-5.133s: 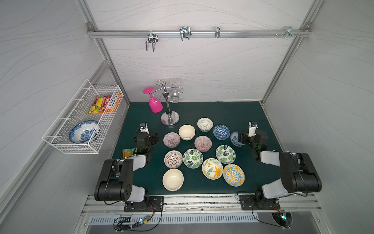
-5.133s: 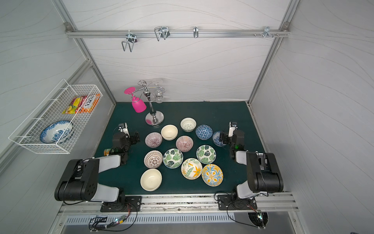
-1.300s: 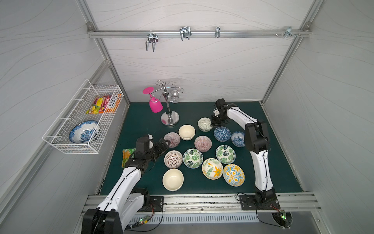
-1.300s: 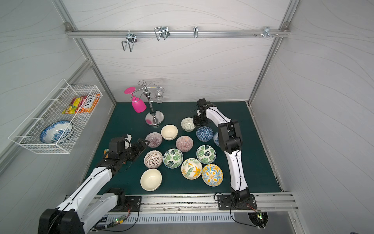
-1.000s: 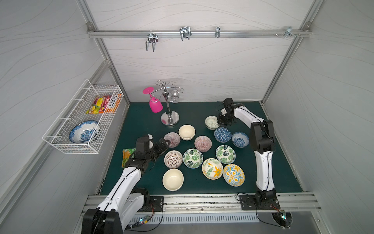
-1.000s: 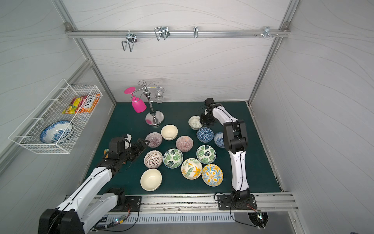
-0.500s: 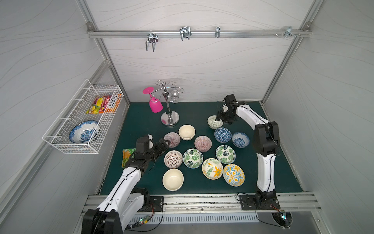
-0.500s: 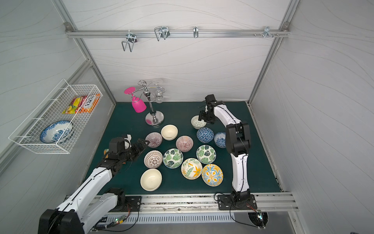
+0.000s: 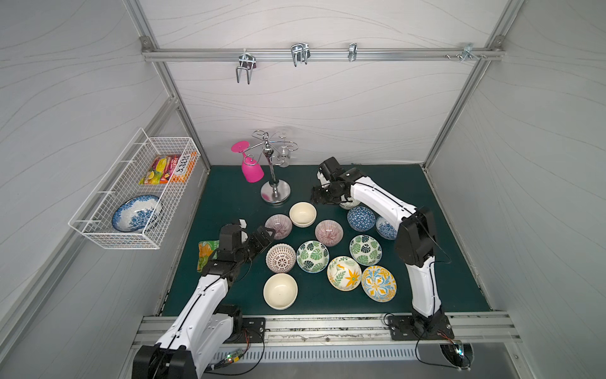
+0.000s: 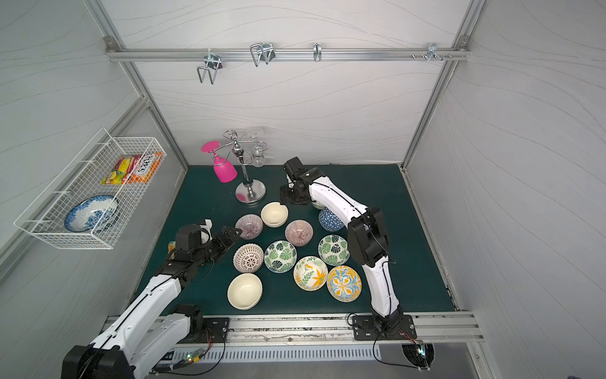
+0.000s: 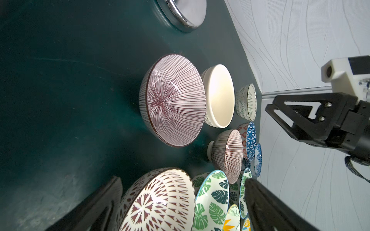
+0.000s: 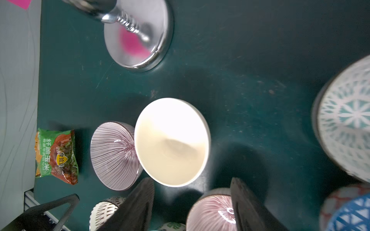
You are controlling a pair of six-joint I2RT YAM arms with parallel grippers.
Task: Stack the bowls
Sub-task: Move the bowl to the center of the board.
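**Green mat** (image 9: 442,262): holds twelve bowls, each standing alone, none nested.

**Front row:** near cream bowl (image 9: 280,291); yellow-flower bowl (image 9: 344,273) just beside the blue-and-yellow bowl (image 9: 378,283).

**Second row:** lattice bowl (image 9: 280,258), first leaf bowl (image 9: 312,256), second leaf bowl (image 9: 365,249). A snack packet (image 9: 206,254) lies at the mat's left edge.

**Left gripper** (image 9: 262,241): jaws spread wide and empty. It sits low on the left-arm side of the lattice bowl, its upper finger reaching toward the left striped bowl (image 9: 278,225). Contact with either bowl cannot be told.

**Third row:** right striped bowl (image 9: 329,232); blue-white bowl (image 9: 385,227) (half hidden behind the right arm).

**Fourth row:** far cream bowl (image 9: 302,214), touching the left striped bowl in the right wrist view; blue triangle bowl (image 9: 360,218).

**Farthest:** teal-patterned bowl (image 9: 348,205), mostly covered by the right arm.

**Right gripper** (image 9: 320,198): jaws parted, nothing between them. It hangs above bare mat between the far cream bowl and the teal-patterned bowl.

**Back:** glass stand (image 9: 274,193) with a pink wine glass (image 9: 252,170) hung upside down.

**Left wall:** wire basket (image 9: 108,241) holding a blue-and-white dish (image 9: 136,213).
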